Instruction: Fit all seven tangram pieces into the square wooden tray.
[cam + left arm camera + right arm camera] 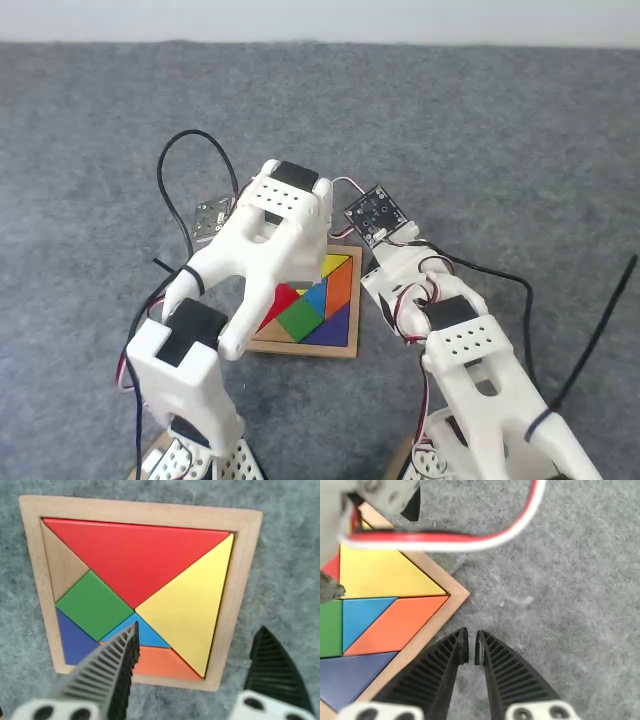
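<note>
The tray [300, 347] lies flat on the grey tabletop [500, 150], between the two arms and near them.

The left arm [260, 250] is stretched over the tray and hides its far-left part in the high view. The left jaws stand wide apart and hold nothing. One is over the light-blue and orange pieces near the rim, the other is outside the rim over the tabletop.

In the left wrist view the tray [150, 510] holds six coloured pieces, flat and edge to edge:
- a big red triangle [135, 555]
- a big yellow triangle [195, 610], touching the red one along a diagonal
- a green square [92, 605]
- a small light-blue triangle [145, 635], between green and yellow
- a dark-blue piece [75, 642] in one corner
- an orange piece [160, 662] along the rim

Beside the red and green pieces is a wood-coloured triangle [62, 565]. I cannot tell whether it is a plain piece or bare tray floor.

The right arm [470, 360] sits at the tray's other side. The right jaws are almost together, empty, low over the tabletop just beside the tray's rim [457, 594], near the orange piece. A red-and-white cable [445, 542] crosses the right wrist view.
</note>
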Robot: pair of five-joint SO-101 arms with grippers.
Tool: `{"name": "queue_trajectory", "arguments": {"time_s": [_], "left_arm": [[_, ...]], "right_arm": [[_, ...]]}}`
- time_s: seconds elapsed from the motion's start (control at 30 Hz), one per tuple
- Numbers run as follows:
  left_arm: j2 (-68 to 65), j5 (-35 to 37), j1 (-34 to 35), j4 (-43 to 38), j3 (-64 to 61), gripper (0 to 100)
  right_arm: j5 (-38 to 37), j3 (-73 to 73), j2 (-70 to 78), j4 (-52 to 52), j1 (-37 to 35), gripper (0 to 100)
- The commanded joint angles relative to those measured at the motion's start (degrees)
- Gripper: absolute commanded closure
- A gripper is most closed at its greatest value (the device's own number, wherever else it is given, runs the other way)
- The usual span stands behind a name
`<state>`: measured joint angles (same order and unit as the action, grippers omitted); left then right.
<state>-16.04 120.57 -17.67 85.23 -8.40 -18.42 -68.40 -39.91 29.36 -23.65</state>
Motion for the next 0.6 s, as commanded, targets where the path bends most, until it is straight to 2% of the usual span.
{"name": "queue_trajectory", "arguments": {"time_s": [0.0,0.3,0.37,0.5,0.57], "left_arm": [[0.35,-0.79,-0.44,0.53,0.31,66],[0.97,-0.79,-0.44,0.62,0.40,69],[0.97,-0.79,-0.44,0.97,0.40,76],[0.62,-0.88,0.09,6.33,0.66,100],[0.62,-0.88,0.09,6.86,1.10,97]], "right_arm": [[-0.62,1.93,-0.13,0.40,0.57,95.4],[-0.35,1.93,-0.48,0.40,0.48,95.4],[-0.26,1.93,-0.31,0.40,0.40,95.4],[-0.26,1.93,-0.66,2.77,-2.86,95.4],[-0.26,2.02,-0.66,2.95,-2.95,95.4]]}}
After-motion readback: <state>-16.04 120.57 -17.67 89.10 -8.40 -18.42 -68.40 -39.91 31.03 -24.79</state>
